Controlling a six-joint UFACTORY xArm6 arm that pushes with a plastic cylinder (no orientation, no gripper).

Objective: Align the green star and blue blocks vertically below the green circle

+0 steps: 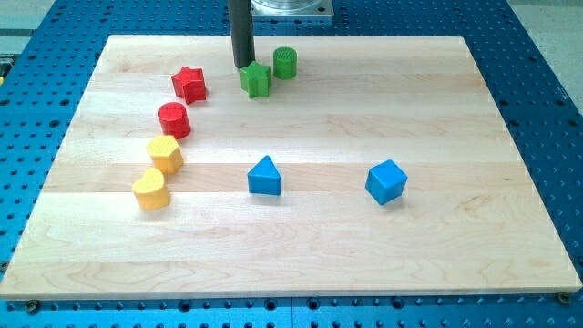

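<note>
Two greens near top centre: star (256,80) just below-left of circle (285,62), nearly touching. Tip (243,66) just up-left of star, contact unclear; bare rod, no grasp. Blue triangle (264,176) and cube (386,181) mid-board, well apart.

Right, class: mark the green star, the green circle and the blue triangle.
green star (256,79), camera view, on its top face
green circle (285,60), camera view, on its top face
blue triangle (264,173), camera view, on its top face
</note>
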